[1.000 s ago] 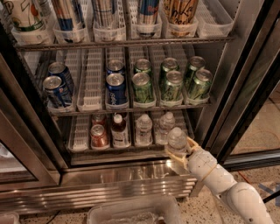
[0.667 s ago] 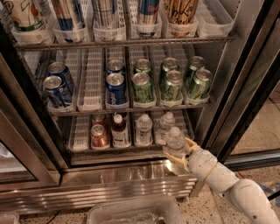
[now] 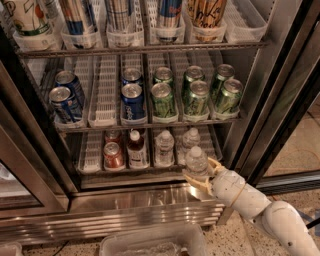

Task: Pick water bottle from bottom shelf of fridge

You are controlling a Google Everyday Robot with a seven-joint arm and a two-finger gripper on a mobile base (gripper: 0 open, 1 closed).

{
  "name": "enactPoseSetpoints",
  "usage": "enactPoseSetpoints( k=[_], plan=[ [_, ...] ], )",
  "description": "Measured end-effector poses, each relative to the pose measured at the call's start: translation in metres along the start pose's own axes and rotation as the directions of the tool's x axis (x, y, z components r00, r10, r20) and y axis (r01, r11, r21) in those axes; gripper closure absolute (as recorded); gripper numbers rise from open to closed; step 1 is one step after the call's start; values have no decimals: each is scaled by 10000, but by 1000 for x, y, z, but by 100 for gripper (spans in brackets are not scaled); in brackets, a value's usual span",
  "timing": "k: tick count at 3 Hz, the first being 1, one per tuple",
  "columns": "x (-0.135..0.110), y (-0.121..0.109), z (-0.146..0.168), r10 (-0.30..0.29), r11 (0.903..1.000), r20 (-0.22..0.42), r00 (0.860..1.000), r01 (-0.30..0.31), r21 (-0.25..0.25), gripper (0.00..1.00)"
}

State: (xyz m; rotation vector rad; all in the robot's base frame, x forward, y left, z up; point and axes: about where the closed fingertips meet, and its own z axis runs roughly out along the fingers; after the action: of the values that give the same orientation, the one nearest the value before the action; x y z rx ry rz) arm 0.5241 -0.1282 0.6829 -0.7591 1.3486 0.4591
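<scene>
The fridge (image 3: 280, 75) stands open, with steel frame and wire shelves. On its bottom shelf (image 3: 92, 152) stand a red can (image 3: 113, 155), a dark-liquid bottle (image 3: 136, 148) and two clear water bottles (image 3: 164, 147) (image 3: 190, 140) in white lane trays. My gripper (image 3: 202, 175) reaches in from the lower right on a white arm. It is shut on a third clear water bottle (image 3: 196, 161) with a white cap, held upright at the shelf's front right edge, above the steel sill.
The middle shelf holds blue cans (image 3: 65, 102) and green cans (image 3: 195, 97); the top shelf holds tall cans and cups (image 3: 120, 15). A black-edged glass door (image 3: 295, 100) stands open at the right. A clear plastic bin (image 3: 155, 242) sits on the floor below the base grille (image 3: 125, 215).
The gripper and the bottle in it have shifted slightly left and toward the front of the shelf. Nothing else has moved.
</scene>
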Motion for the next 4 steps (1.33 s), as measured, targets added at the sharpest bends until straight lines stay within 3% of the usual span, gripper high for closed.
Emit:
enactPoseSetpoints(
  k=[1,4],
  plan=[
    [-15,18,3,-306,9971,311,9990,327,-685,100],
    [-13,23,3,-459,9949,377,9982,490,-877,100]
  ],
)
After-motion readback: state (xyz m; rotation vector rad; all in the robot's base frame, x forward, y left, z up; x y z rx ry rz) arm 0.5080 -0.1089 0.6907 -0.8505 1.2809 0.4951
